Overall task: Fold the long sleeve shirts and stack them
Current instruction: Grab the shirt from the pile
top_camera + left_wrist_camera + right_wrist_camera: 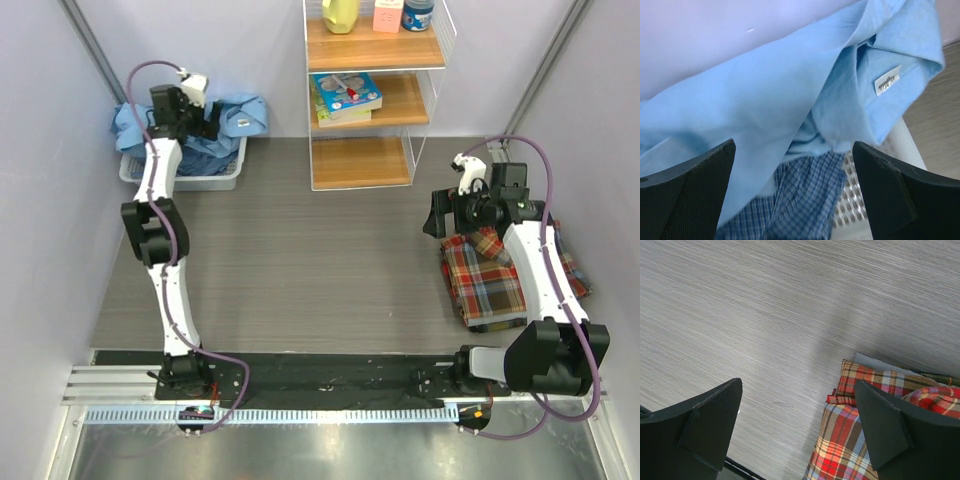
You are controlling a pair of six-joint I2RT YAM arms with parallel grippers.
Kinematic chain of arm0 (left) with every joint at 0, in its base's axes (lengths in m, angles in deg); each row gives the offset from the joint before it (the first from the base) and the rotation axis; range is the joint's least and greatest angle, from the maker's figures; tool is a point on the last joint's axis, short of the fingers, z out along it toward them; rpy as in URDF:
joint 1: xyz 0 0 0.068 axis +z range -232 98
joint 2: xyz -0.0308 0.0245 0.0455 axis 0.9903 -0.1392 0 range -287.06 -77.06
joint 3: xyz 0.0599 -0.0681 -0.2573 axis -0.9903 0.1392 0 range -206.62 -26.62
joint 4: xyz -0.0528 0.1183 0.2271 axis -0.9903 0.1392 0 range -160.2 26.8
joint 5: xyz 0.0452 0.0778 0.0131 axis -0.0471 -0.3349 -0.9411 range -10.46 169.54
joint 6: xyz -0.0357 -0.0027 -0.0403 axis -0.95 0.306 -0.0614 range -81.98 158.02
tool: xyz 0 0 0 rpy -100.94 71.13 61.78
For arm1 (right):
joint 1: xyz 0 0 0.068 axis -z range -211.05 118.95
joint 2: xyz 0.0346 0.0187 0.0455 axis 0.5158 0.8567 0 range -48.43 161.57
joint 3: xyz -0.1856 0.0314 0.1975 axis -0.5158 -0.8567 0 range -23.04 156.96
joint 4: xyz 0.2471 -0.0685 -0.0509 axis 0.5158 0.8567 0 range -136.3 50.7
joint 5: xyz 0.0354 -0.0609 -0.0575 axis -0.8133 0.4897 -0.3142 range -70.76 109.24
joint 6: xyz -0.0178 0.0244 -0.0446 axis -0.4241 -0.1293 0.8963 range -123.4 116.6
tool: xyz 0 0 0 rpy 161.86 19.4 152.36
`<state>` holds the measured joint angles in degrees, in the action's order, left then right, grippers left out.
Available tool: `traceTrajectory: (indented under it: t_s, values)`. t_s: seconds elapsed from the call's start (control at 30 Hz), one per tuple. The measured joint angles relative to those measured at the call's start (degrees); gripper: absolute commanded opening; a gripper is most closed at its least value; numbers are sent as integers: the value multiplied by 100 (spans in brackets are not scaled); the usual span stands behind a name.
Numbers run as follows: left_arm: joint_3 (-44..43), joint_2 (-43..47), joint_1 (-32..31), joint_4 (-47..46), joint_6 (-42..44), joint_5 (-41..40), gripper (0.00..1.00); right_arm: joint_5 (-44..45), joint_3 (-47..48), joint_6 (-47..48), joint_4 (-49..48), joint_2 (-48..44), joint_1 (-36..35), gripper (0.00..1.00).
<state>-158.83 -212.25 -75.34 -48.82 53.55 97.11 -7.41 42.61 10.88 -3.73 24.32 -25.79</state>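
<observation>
Over the light blue shirt [765, 90], left pincer [794, 145] gapes wide, empty.

Left arm [160, 250] reaches far forward from its near-left base, elbow bent about halfway up and forearm running on to the far left. I read the left gripper [205, 120] as wide open and clamped on nothing; in the left wrist view its fingers [685, 195] sit at the two bottom corners. Right arm [535, 275] is folded tighter, with the big joint out at near right and the forearm coming forward to the wrist. Right gripper [437, 215] points left toward table centre, with its jaws equally wide and nothing held. Its fingers [890, 425] are well apart in the right wrist view.
</observation>
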Motion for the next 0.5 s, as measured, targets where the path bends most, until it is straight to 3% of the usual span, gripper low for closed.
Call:
traceTrajectory:
  t_s: [0.13, 0.2, 0.23, 0.3, 0.37, 0.4, 0.5]
  values:
    - [-380, -693, -227, -501, 413, -245, 100, 42, 42, 46, 22, 103, 0, 100]
    - [-518, -940, -306, -702, 595, -415, 94, 63, 46, 61, 42, 136, 0, 100]
    - [-555, -1054, -343, -802, 658, -483, 82, 74, 46, 63, 50, 153, 0, 100]
    - [-577, -1222, -389, -1023, 813, -581, 69, 101, 46, 63, 63, 168, 0, 100]
    - [-577, -1335, -398, -1191, 896, -673, 34, 103, 46, 63, 83, 190, 0, 100]
    - [-577, -1370, -396, -1263, 940, -710, 0, 107, 46, 63, 85, 203, 0, 100]
    - [-577, -1388, -374, -1460, 866, -837, 0, 101, 79, 63, 98, 271, 0, 100]
